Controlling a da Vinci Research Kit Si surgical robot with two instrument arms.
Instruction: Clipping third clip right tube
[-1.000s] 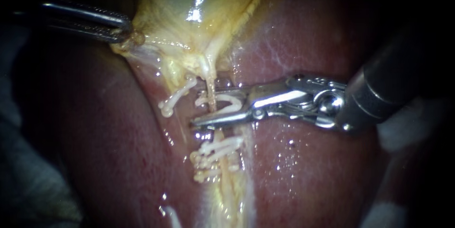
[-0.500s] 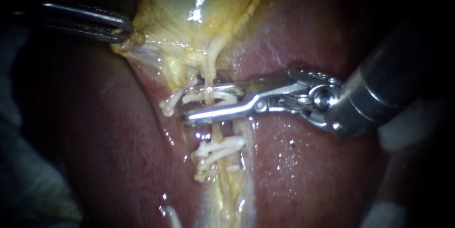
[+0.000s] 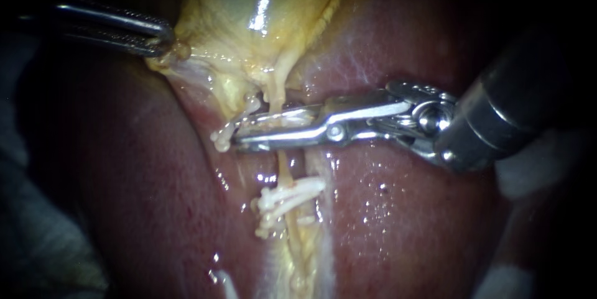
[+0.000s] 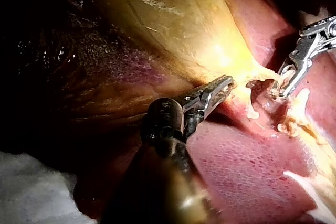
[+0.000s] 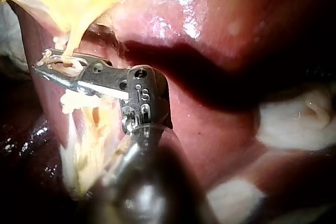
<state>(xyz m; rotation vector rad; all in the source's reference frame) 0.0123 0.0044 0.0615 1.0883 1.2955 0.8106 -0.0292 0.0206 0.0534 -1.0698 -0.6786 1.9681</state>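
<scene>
A: Endoscope?
B: My right instrument (image 3: 241, 132) has squeezed its jaws down on the clip (image 3: 280, 126) across the right tube (image 3: 285, 171); a second ago they gaped. Left instrument (image 3: 163, 41) grips the gallbladder (image 3: 249, 7).
A: Wrist views?
B: Left: jaws pinching gallbladder edge. Right: jaws clamped over the tube. Clip's closing, I reckon.

left instrument (image 3: 163, 39) and right instrument (image 3: 249, 132): shiny steel tips, dark shafts.

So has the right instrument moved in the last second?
Yes. The right instrument has advanced across the tube and up, away from the lower clips.
</scene>
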